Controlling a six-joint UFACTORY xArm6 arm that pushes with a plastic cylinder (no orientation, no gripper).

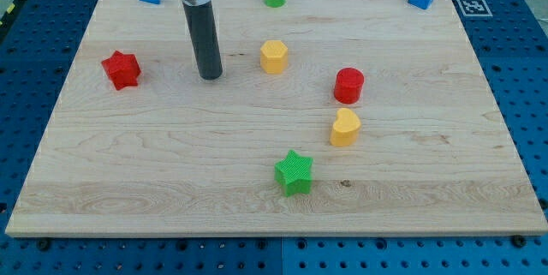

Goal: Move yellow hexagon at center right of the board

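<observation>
Sitting left of the yellow hexagon [273, 56], my tip [210, 75] (bare, holding nothing) lets you shove toward the board's [479, 138] right edge.

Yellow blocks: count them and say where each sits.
2. The yellow hexagon sits above the board's centre, right of my tip. The yellow heart sits right of centre, just below the red cylinder. None looks hidden.
</observation>
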